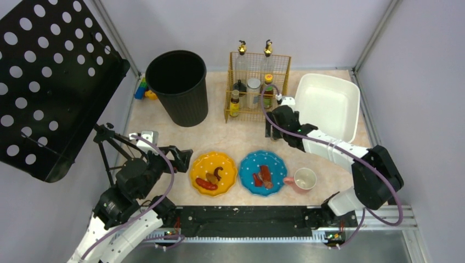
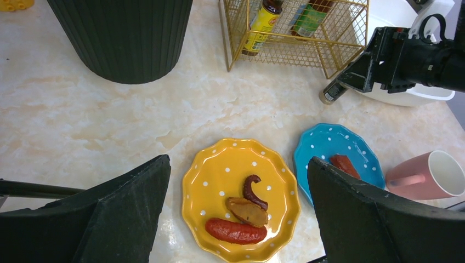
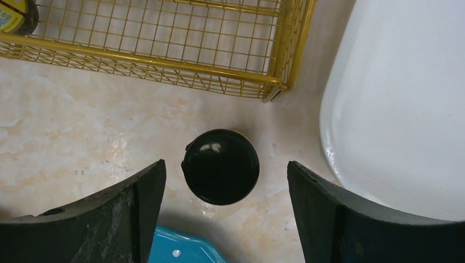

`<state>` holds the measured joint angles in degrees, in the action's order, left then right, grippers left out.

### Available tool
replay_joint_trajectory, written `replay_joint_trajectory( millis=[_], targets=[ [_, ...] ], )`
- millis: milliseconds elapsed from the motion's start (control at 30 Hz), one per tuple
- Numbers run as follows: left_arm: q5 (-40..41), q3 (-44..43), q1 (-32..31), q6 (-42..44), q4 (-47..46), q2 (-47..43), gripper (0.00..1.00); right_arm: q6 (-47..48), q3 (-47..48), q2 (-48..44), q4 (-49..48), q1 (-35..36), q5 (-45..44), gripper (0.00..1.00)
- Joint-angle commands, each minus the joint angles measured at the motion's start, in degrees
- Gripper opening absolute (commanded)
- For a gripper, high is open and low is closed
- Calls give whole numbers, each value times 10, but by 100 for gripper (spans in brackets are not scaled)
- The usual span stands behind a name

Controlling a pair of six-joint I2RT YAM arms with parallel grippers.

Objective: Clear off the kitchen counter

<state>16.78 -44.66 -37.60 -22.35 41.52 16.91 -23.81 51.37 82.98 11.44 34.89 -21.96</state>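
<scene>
Right end effector spread over one bottle; two plates, one mug.

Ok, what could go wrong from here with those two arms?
The black-capped bottle stands close to the gold wire rack and the white tub; the open right gripper above it could clip either or tip it. The yellow plate below the open left gripper carries loose food, which may slide off if it's lifted tilted.

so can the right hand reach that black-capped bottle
Probably yes: the right hand hangs open directly over the black-capped bottle, a finger either side; gold rack and white tub stand apart.
</scene>
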Motion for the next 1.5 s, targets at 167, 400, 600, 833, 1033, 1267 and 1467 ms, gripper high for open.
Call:
replay_joint_trajectory(
  millis=[167,400,600,833,1033,1267,1467],
  targets=[
    [-1,-1,2,6,-28,-2,99,-8,11,27,-48,-5,-6,70],
    [0,-1,2,6,-28,-4,99,-2,18,33,-52,-5,-13,50],
    [3,-1,2,4,-27,-6,98,8,13,18,-50,-5,-13,21],
    [4,-1,2,4,-27,-6,98,32,25,-32,-7,33,-41,10],
    [6,-1,2,4,-26,-4,98,46,67,-85,41,78,-55,9],
    [6,-1,2,4,-26,-4,98,57,112,-113,56,79,-20,9],
    [8,-1,2,3,-26,-5,98,78,174,-66,48,79,-50,10]
  ],
)
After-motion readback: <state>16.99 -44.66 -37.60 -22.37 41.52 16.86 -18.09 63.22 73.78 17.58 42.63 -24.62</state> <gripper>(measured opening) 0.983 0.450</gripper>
